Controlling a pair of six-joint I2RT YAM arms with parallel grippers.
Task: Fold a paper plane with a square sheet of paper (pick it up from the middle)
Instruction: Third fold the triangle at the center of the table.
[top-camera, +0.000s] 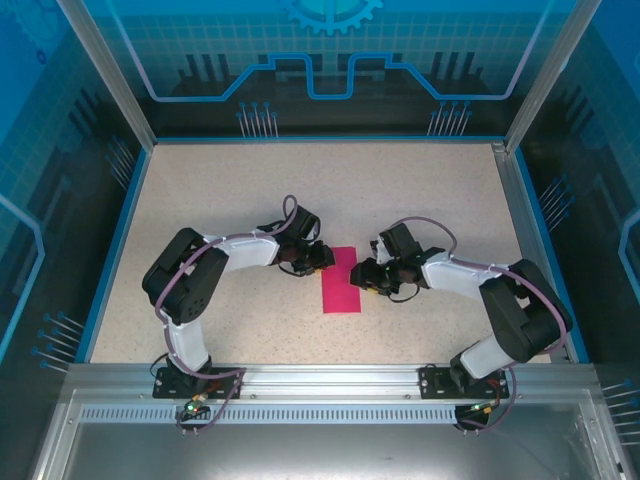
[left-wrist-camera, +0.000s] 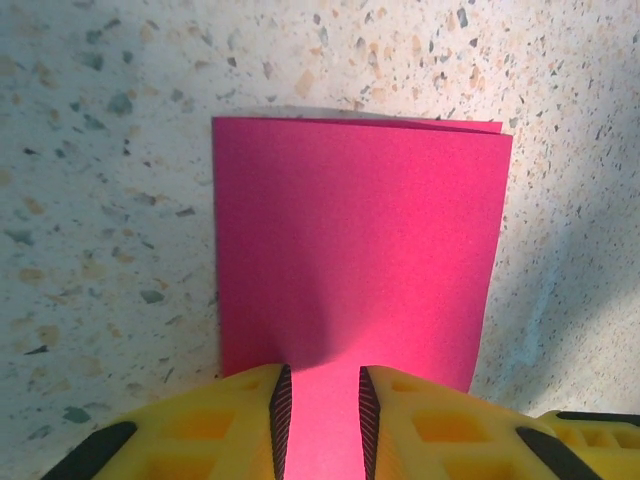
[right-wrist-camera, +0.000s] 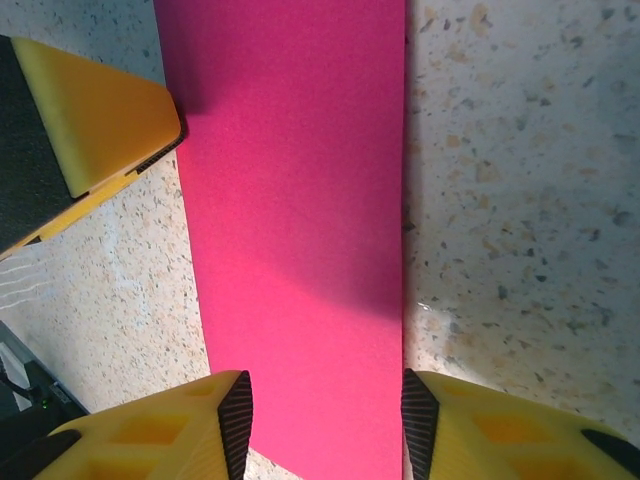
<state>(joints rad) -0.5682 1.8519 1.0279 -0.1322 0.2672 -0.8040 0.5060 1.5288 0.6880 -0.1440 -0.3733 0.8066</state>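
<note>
Ana: Aluminium rail (top-camera: 320, 378) nearest in the top view, with both arm bases (top-camera: 195, 380) bolted to it. Beyond it is a speckled beige table (top-camera: 250, 190) with a blue border, inside an enclosure of blue printed panels (top-camera: 330, 60).

Ben: Paper?

Ana: Pink sheet (top-camera: 341, 282) lies mid-table as a narrow rectangle, long side running away from the bases. Left gripper (top-camera: 318, 258) is at the far part of its left edge. Right gripper (top-camera: 364, 272) sits against its right edge.

Ben: Left wrist view?

Ana: Yellow fingers (left-wrist-camera: 230, 420) at the bottom, jaws narrowly apart, a strip of pink in the gap. Whether they pinch the sheet cannot be told. The sheet is doubled: two layers show at its far edge. The table is shaded on the right.

Ben: Right wrist view?

Ana: Yellow fingers (right-wrist-camera: 170, 430) stand wide, one on each side of the sheet's near end. The sheet lies flat between them, unclamped. One finger of the left gripper is at the sheet's left edge, upper left. Speckled surface shows on both sides.
</note>
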